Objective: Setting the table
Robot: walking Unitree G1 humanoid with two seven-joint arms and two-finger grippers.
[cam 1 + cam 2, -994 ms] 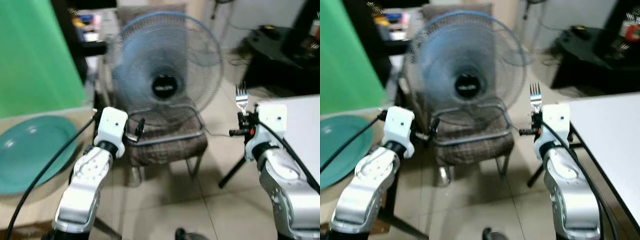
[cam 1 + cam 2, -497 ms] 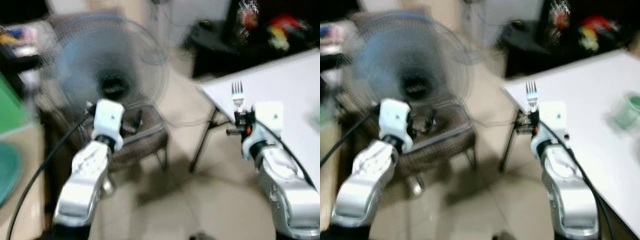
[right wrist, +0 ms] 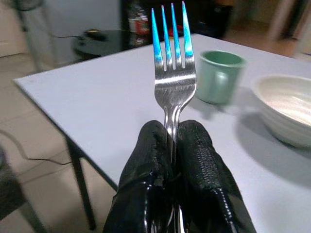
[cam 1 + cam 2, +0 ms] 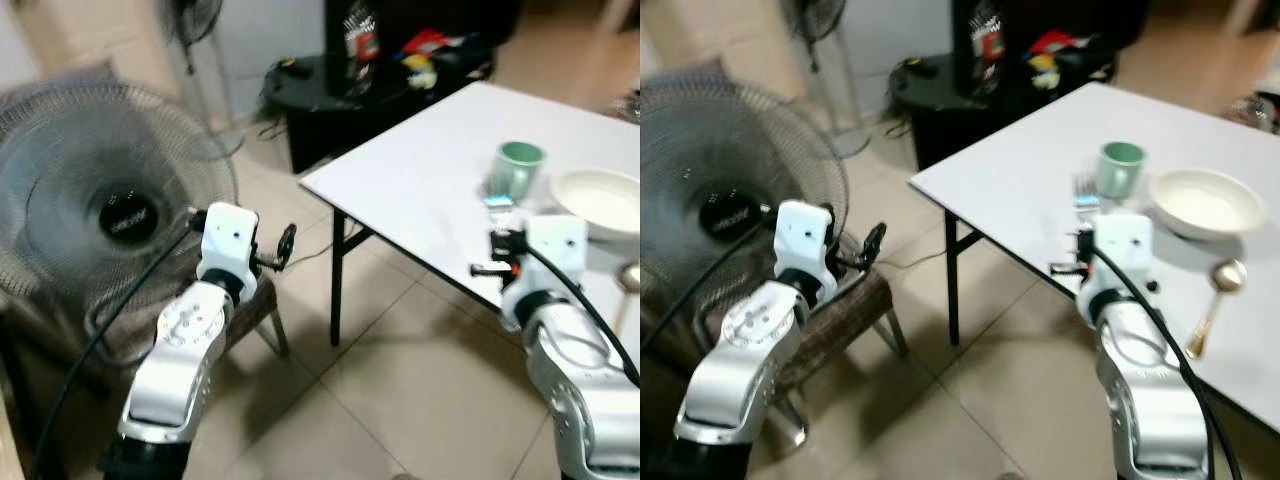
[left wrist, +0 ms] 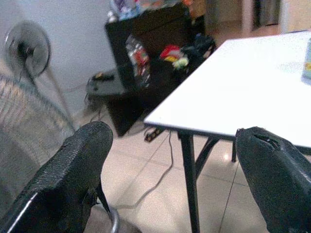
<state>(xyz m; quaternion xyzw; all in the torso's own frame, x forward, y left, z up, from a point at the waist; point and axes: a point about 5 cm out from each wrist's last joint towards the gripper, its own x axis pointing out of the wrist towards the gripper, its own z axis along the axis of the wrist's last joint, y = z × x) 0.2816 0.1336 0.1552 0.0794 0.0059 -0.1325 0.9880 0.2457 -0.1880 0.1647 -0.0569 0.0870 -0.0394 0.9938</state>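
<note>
My right gripper is clamped on the neck of the steel fork, tines up, near the white table; light, stiff and slick, it could swivel between my pads, while my left gripper hangs spread and empty.
</note>
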